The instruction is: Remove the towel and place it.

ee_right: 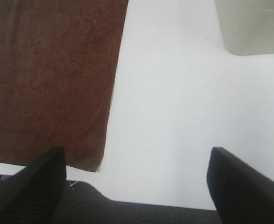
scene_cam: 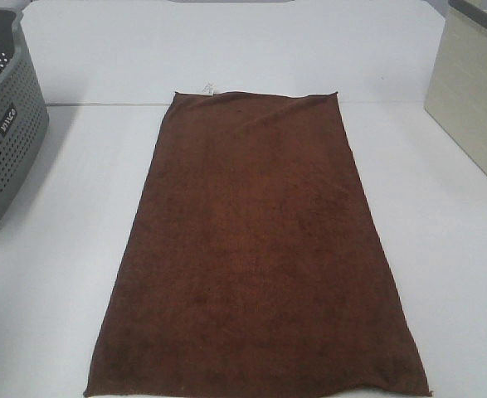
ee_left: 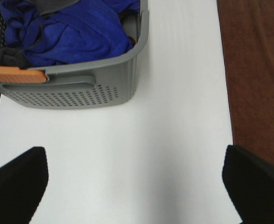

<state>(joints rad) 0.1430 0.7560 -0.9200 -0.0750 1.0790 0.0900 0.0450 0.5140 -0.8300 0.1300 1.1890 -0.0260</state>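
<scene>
Towel point(scene_cam: 255, 249), dark reddish-brown and plush, lies flat and spread lengthwise on the white table point(scene_cam: 52, 274), beside and clear of both wide-open, empty pincers, left point(ee_left: 134, 186) and right point(ee_right: 137, 186).

White table point(scene_cam: 52, 274), dark reddish-brown towel point(scene_cam: 255, 257) spread flat mid-table, grey basket point(scene_cam: 7, 124) at left, beige box point(scene_cam: 475, 91) at right

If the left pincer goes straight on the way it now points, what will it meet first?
Most likely the bare white table. The left pincer is open, and only table shows between its fingers. The grey basket lies further ahead to one side and the towel to the other; depth is unclear.
</scene>
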